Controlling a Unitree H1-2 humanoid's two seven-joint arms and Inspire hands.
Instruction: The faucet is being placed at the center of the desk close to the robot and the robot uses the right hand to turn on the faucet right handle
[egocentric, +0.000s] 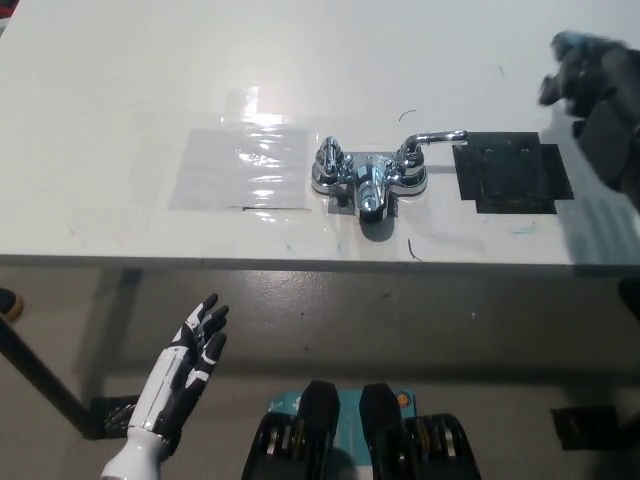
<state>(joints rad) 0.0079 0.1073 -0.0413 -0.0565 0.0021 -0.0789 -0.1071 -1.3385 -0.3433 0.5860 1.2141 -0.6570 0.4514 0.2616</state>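
The chrome faucet sits mid-tabletop near the front edge, likely rigid and slick, its right handle best pushed near the tip; the right hand, well apart, is too blurred to judge, and the left hand rests open and empty below.

Left hand splayed, right hand blurred
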